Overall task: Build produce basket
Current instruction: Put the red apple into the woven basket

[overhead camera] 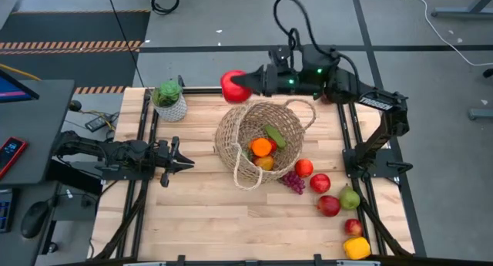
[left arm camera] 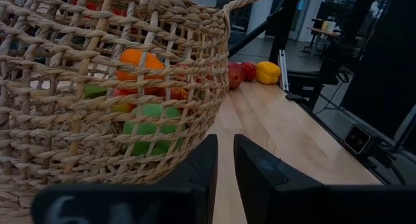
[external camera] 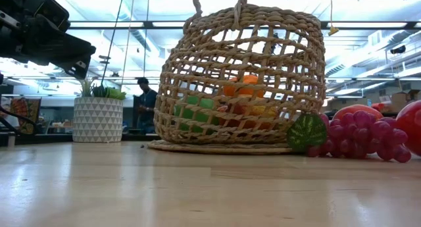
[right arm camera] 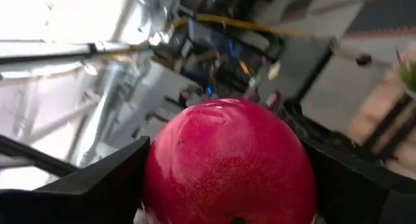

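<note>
You are mid-delivery: your right tool (overhead camera: 245, 84) is clamped on a red apple (overhead camera: 233, 86), held in the air just beyond the far rim of the wicker basket (overhead camera: 231, 131). Next you need to bring it over the opening and let go. The basket, open-weave and tan, sits mid-desk and already holds an orange (overhead camera: 261, 146) and green produce. Your left tool (overhead camera: 183, 163) waits near the basket, fingers together and empty.
</note>
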Robot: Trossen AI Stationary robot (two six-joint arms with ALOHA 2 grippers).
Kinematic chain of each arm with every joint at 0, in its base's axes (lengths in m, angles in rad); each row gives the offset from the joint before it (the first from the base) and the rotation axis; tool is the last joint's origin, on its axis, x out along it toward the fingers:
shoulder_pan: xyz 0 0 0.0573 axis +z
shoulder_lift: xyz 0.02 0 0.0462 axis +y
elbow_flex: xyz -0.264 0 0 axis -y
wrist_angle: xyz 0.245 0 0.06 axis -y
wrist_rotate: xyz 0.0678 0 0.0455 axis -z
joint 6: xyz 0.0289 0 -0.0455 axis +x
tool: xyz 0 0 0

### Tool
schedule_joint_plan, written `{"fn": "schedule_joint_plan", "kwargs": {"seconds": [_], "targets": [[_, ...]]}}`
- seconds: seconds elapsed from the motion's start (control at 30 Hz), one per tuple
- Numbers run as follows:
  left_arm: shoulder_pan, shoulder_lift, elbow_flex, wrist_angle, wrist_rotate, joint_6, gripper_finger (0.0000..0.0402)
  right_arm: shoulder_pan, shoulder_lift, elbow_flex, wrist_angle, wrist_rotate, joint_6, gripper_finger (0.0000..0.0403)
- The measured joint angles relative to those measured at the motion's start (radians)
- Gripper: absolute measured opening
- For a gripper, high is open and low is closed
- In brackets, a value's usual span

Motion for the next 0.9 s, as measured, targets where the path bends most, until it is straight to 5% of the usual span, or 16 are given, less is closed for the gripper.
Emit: {"fn": "schedule_joint_plan", "kwargs": {"seconds": [0.3,0.57,0.9], "targets": [[0.000,0.000,0.000,0.000,0.000,0.000,0.0063,-0.014,-0.015,0.000,-0.064,-0.006,-0.005,0.0376],[0.000,0.000,0.000,0.000,0.000,0.000,0.0056,-0.003,-0.010,0.000,-0.490,-0.026,0.033,0.0376],[0.000,0.000,0.000,0.002,0.000,0.000,0.0063,0.060,0.089,0.001,-0.753,0.038,0.133,0.0376]]}}
